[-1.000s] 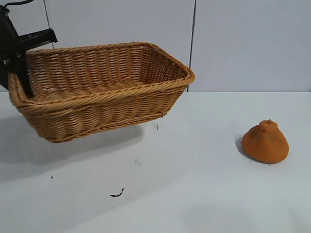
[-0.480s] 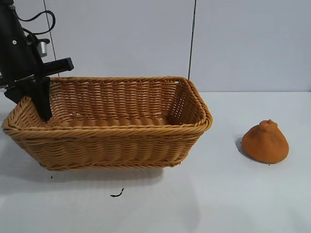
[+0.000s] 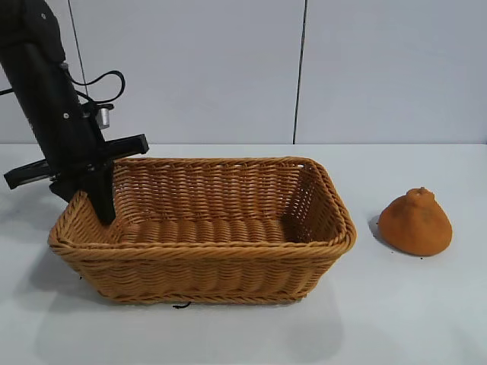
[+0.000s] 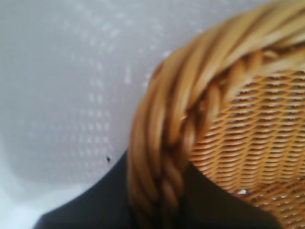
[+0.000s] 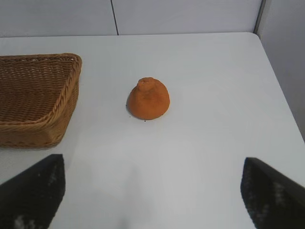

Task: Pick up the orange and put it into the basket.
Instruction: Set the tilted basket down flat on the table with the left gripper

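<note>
The black left arm slants down steeply from the upper left, its black left gripper (image 3: 97, 199) pointing nearly straight down, one finger (image 3: 103, 199) inside the rim it straddles and the other outside. The right gripper (image 5: 152, 191) hangs parked, tilted slightly downward, its two dark fingertips (image 5: 33, 188) spread wide apart.

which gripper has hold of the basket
The left gripper, clamped over the basket rim at its left end. The right gripper sits open, facing the orange.

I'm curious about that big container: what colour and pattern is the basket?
The basket is tan-brown woven wicker with a braided rim, shown best in the exterior view.
</note>
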You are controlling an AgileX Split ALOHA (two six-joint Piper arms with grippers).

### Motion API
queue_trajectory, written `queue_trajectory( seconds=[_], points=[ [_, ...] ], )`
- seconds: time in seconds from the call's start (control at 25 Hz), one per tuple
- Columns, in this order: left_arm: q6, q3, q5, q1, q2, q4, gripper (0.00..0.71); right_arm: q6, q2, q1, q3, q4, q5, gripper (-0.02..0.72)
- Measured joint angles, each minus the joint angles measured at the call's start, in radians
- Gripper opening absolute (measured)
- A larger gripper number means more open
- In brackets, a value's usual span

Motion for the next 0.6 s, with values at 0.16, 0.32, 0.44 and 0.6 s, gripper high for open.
queue_trajectory(
  seconds=[0.16,0.32,0.44,0.6],
  points=[
    [0.001,-0.002,0.005,0.0,0.0,-0.007,0.394,0.0,0.0,0.0,0.0,0.0,0.0,0.694],
    [0.001,-0.003,0.011,0.0,-0.002,-0.007,0.638,0.0,0.0,0.0,0.0,0.0,0.0,0.694],
    [0.003,-0.003,0.013,0.0,-0.023,0.0,0.68,0.0,0.0,0.0,0.0,0.0,0.0,0.694],
    [0.003,-0.006,0.04,0.0,-0.101,0.048,0.691,0.0,0.0,0.0,0.0,0.0,0.0,0.694]
  ],
)
